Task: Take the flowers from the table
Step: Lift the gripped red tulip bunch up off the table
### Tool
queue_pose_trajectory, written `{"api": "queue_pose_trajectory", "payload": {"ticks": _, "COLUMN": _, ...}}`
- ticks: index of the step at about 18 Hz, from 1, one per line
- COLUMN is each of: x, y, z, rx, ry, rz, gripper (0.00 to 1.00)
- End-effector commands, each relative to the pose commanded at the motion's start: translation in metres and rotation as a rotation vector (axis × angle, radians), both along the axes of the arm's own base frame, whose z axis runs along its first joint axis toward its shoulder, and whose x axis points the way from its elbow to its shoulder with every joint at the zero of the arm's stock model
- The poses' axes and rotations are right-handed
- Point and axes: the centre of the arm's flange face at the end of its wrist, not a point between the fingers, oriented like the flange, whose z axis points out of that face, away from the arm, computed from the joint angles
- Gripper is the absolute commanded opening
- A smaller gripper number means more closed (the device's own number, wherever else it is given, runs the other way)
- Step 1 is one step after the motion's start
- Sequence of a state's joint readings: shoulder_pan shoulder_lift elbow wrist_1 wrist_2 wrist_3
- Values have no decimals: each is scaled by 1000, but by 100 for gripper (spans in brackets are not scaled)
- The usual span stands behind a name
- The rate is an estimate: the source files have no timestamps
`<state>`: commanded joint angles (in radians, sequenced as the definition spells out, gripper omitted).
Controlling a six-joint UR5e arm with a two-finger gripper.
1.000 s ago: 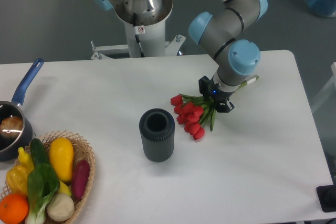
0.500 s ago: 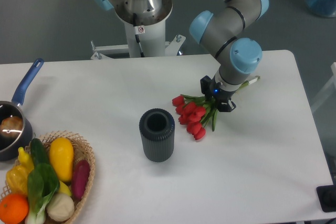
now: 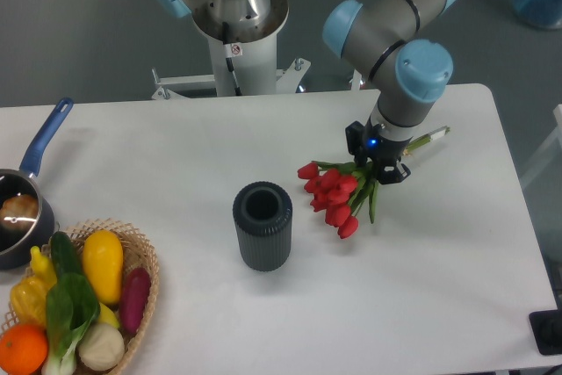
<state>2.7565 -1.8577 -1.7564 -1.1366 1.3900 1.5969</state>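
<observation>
My gripper (image 3: pixel 379 164) is clamped on the flowers (image 3: pixel 337 197) at the stems, just behind the leaves — red tulip heads hang down and to the left, pale stem ends poke out on the right side of my wrist. The bunch sits above the table (image 3: pixel 176 147), right of the dark ribbed cylinder (image 3: pixel 262 226). A basket of vegetables (image 3: pixel 83 300) and a blue-handled pan (image 3: pixel 25 208) are well apart at the left edge.

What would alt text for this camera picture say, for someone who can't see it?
A robot arm's tool grips a bunch of red flowers by the stems over a white table. A dark ribbed cylinder stands left of them; a vegetable basket and blue-handled pot sit far left.
</observation>
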Motion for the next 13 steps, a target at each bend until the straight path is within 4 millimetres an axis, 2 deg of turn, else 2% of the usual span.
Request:
{"api": "queue_pose_trajectory", "payload": {"ticks": 7, "x": -14, "y": -5, "z": 43, "rx": 224, "ry": -11, "rz": 54, "gripper": 34}}
{"api": "queue_pose_trajectory", "payload": {"ticks": 13, "x": -22, "y": 14, "z": 80, "rx": 381, "ry": -15, "rz": 74, "gripper": 34}}
